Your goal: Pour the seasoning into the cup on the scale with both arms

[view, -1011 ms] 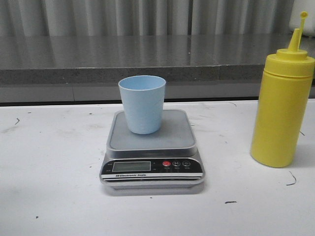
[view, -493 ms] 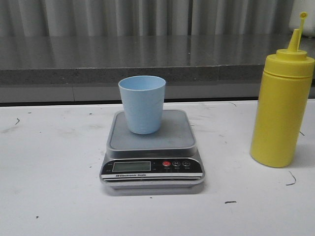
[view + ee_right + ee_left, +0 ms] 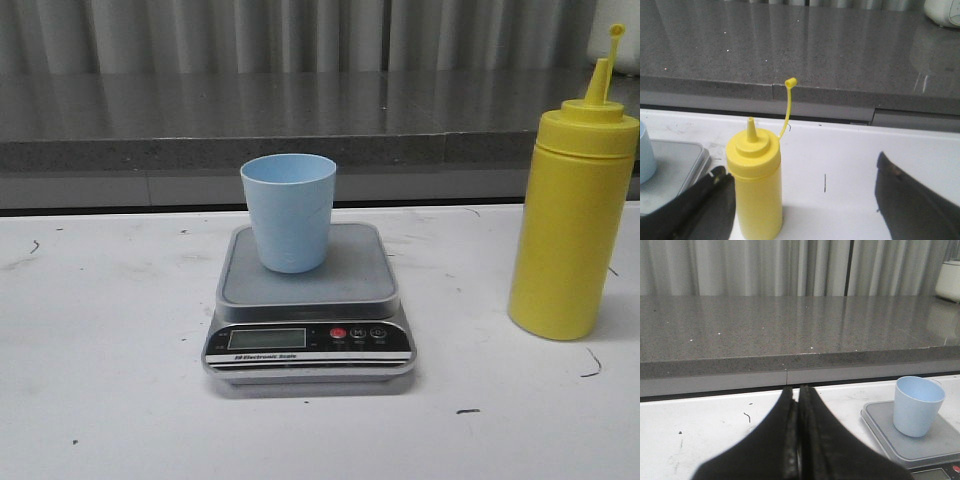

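The pale blue cup [image 3: 289,211] stands upright on the grey platform of the scale [image 3: 309,310] in the middle of the white table. The yellow seasoning bottle [image 3: 572,225] stands upright to the right of the scale, its tethered cap off the nozzle. Neither gripper shows in the front view. In the left wrist view my left gripper [image 3: 797,390] is shut and empty, left of the cup [image 3: 917,405] and scale [image 3: 902,437]. In the right wrist view my right gripper [image 3: 800,172] is open wide; the bottle [image 3: 754,185] stands just inside its left finger [image 3: 710,197], untouched.
A dark grey stone counter [image 3: 300,120] runs along the back edge of the white table [image 3: 110,330], with grey curtains behind it. A white appliance [image 3: 944,11] sits on the counter at the far right. Small dark marks dot the table.
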